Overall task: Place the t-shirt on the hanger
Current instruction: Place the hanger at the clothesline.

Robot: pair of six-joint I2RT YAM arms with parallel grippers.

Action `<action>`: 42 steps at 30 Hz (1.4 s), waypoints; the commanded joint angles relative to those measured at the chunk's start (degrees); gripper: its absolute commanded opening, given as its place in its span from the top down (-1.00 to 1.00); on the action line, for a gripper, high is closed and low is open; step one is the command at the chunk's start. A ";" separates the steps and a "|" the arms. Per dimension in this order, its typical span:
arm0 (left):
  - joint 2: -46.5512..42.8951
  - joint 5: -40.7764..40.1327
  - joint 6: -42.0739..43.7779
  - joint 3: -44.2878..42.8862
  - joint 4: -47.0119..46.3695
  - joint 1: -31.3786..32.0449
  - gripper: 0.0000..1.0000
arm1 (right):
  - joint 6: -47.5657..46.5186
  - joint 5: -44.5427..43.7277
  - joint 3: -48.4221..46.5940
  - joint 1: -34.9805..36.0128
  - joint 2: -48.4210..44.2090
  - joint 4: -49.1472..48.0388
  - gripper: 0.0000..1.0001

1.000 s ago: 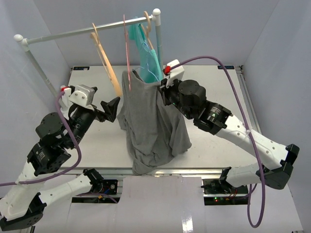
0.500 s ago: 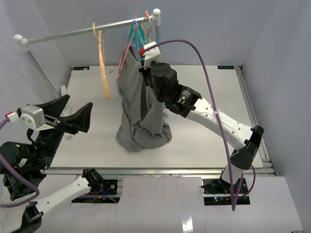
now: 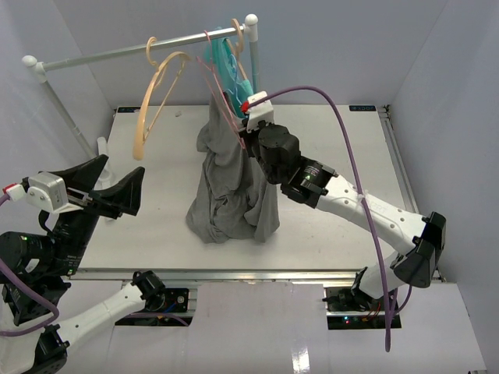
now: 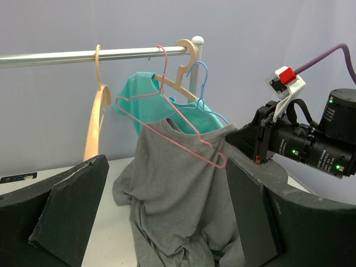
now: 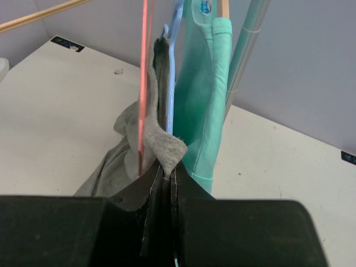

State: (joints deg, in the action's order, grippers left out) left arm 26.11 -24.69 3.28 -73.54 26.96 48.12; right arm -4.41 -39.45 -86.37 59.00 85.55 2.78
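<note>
The right gripper (image 5: 166, 178) has its jaws pressed together on a small fold of the gray t-shirt (image 5: 161, 146). In the overhead view the wrist and the cloth cover its fingertips. Of the light-blue hanger (image 5: 169, 83) the hook and both sloping arms show, directly ahead of this gripper. The rest is lost behind the shirt and a teal garment (image 5: 203, 94). Whether the shirt sits on it cannot be told.

The pinched fold is the shirt's top edge, held up close under the rail (image 3: 117, 53). From there the cloth drops away below the gripper, and its bottom lies heaped on the table (image 3: 156, 226). A pink hanger (image 4: 167, 105) crosses the shirt's front, just left of the jaws.

The left gripper (image 3: 123, 167) is spread wide and grips nothing. The shirt hangs out in front of it, well apart.

Counted: one gray shirt, one teal garment, one blue hanger, one pink hanger that can be made out, two tan hangers (image 4: 97, 111), and one rail.
</note>
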 commanded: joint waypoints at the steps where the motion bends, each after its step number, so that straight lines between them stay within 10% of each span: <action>1: 1.31 -0.45 -0.64 -0.47 1.08 0.05 -0.96 | -3.41 -0.02 -4.41 0.06 0.49 -9.02 0.85; 21: 0.10 0.95 -0.11 0.68 1.08 0.05 -0.96 | -9.08 -2.23 -33.50 -4.93 19.94 -3.71 0.85; 38: -0.27 1.13 -0.97 3.29 0.66 0.08 -0.96 | -7.25 -0.44 -27.06 -7.06 21.35 0.38 0.84; 42: -0.18 -0.27 -0.29 4.67 0.02 0.09 -0.96 | -6.49 -0.15 -25.25 -7.06 19.02 0.38 0.42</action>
State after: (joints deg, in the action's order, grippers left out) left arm 25.87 -23.67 2.60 -70.00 26.92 48.12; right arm -12.04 -39.63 -113.11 52.14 108.74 5.73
